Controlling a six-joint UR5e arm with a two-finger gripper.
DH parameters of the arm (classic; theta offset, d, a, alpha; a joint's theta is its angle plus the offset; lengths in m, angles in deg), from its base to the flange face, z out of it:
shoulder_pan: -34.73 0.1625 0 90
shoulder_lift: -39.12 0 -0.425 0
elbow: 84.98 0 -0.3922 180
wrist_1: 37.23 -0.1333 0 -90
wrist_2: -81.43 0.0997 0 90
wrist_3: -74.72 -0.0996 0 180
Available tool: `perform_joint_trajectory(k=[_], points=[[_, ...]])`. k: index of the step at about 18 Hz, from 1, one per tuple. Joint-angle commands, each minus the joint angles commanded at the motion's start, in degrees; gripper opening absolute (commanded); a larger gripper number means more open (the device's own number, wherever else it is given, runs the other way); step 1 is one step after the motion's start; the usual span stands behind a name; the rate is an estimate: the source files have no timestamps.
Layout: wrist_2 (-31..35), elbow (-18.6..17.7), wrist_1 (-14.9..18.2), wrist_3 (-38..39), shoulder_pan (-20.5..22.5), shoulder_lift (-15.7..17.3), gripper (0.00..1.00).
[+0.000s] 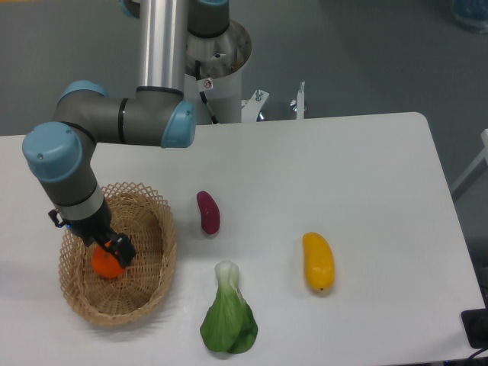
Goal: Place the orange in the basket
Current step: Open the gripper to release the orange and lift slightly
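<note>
The open claw is above the orange inside the basket (156, 263).

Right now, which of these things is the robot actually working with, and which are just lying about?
In the job:
orange, inside the basket
wicker basket
hand, above the orange

Lying about on the table:
purple eggplant
yellow mango-like fruit
bok choy

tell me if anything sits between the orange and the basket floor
Nothing visible does. The orange is already inside the basket, with the gripper right over it. Whether it rests on the weave cannot be told from this view.
</note>
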Motion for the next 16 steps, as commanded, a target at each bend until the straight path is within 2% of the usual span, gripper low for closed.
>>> perform_joint_trajectory(k=[16], points=[[-0.1, -1.0, 0.2, -2.5, 1.6, 2.0, 1.00]])
